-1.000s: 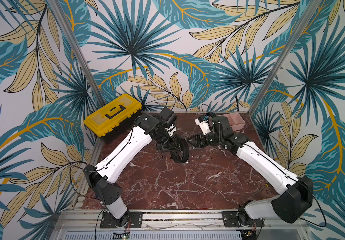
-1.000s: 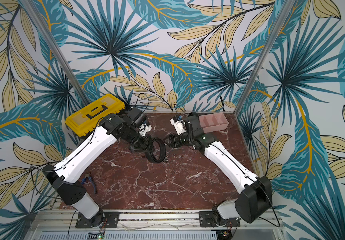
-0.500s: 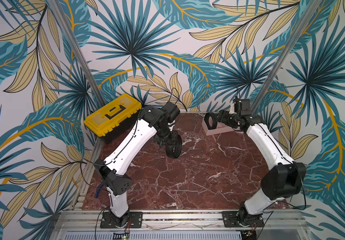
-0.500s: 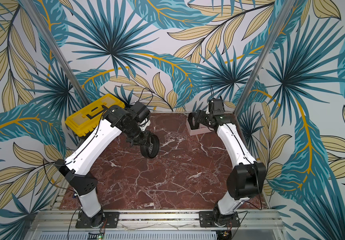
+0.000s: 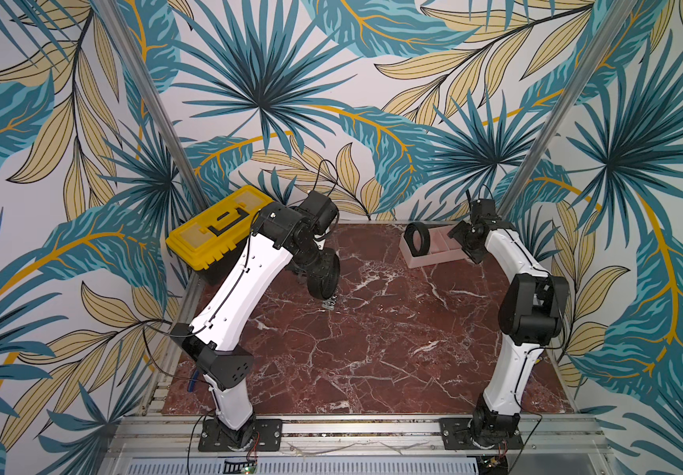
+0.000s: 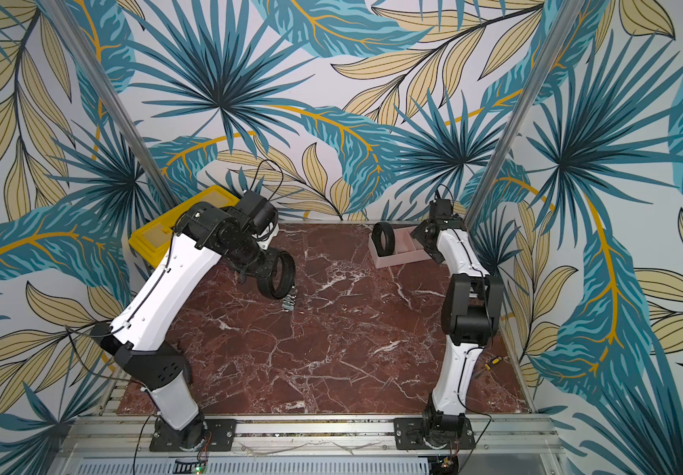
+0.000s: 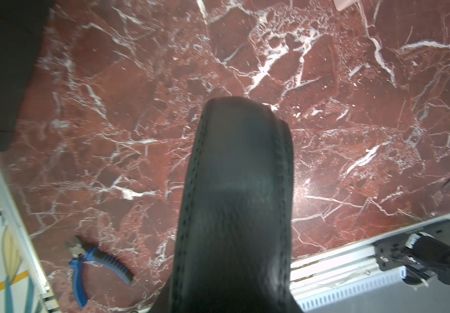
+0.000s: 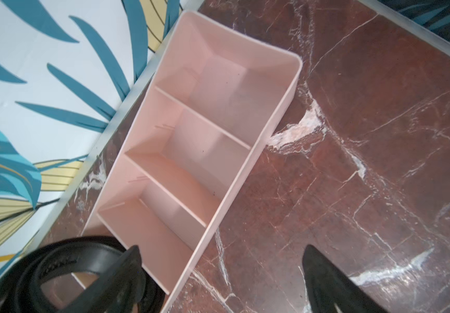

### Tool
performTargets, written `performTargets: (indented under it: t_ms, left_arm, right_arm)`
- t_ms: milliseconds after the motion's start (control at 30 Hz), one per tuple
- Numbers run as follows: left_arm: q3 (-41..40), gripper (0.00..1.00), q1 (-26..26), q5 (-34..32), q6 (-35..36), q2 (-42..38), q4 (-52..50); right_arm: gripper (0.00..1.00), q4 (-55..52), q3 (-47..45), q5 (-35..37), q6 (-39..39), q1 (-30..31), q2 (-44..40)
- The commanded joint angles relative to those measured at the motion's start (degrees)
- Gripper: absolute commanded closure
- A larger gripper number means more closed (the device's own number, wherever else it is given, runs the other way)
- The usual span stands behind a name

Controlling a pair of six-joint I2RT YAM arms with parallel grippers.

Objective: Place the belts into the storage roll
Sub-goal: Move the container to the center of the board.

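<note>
A pale pink storage roll (image 5: 434,259) (image 6: 401,259) lies at the back right. One black belt (image 5: 417,238) (image 6: 385,238), coiled tight, stands on edge in its end compartment. My right gripper (image 5: 465,242) (image 8: 223,281) hovers open over the roll (image 8: 207,151), and that coil (image 8: 64,260) sits just outside one of its fingers (image 8: 126,271). My left gripper (image 5: 317,269) is shut on the other coiled belt (image 5: 325,275) (image 6: 281,275) (image 7: 237,203) above the back-left of the table. The buckle (image 5: 328,304) hangs under it. The belt hides the left fingers in the wrist view.
A yellow-and-black toolbox (image 5: 218,230) stands at the back left corner beside my left arm. Blue-handled pliers (image 7: 96,260) lie near the left edge. A small screwdriver (image 6: 492,362) lies at the right edge. Metal rails border the red marble table.
My right gripper moved empty from the table's middle to the storage roll and opened wider. My left arm drew back with its belt.
</note>
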Motion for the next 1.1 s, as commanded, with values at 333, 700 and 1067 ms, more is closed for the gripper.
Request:
performTargets:
  t_ms: [333, 700, 1067]
  left_arm:
    - [0.0, 1.00, 4.8, 3.3, 1.9, -3.1, -7.0]
    - [-1.7, 1.00, 6.0, 5.4, 2.0, -4.8, -6.5]
    - [-1.4, 1.00, 6.4, 5.3, 2.0, -6.5, -6.3]
  right_arm:
    - [0.19, -9.8, 7.7, 2.2, 15.1, 0.2, 9.6]
    - [0.46, -12.9, 12.3, -3.2, 20.1, 1.0, 15.5]
    - [0.70, -11.2, 7.7, -7.0, 23.1, 4.6, 12.8]
